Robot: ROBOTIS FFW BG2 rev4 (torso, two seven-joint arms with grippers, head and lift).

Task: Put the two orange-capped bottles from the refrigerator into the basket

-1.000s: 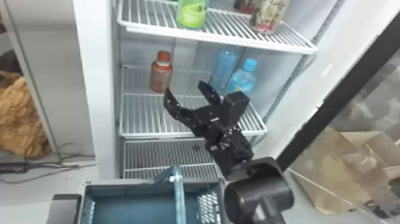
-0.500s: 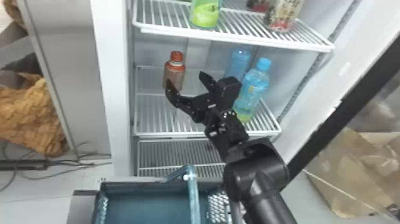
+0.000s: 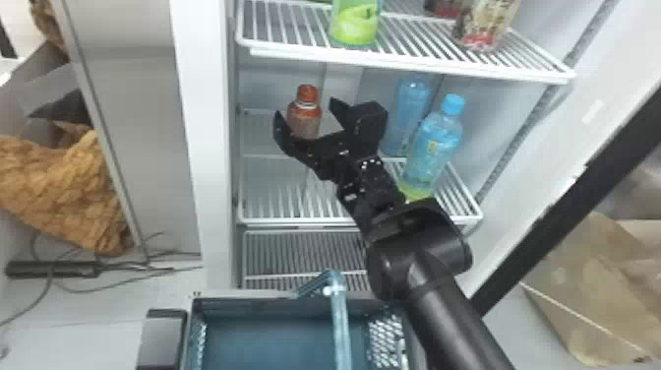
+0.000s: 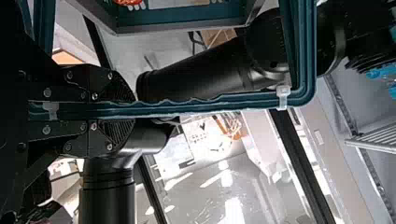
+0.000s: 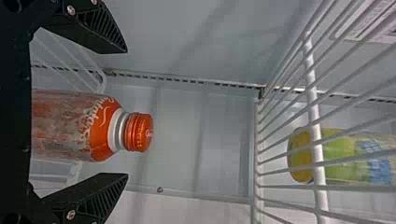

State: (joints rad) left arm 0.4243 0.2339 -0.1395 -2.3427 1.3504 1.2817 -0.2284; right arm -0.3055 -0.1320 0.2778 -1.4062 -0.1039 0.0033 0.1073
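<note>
At upper centre, one orange-capped bottle [image 3: 304, 118] was framed by wide-open, empty right jaws.
The handle [image 4: 210, 106] of the basket [image 3: 255, 317] was pinched in the left jaws, presumably for steadiness.

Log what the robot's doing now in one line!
right gripper: open, fingers either side of orange-capped bottle | bottle: upright on shelf, not gripped | left gripper: shut on basket handle
</note>
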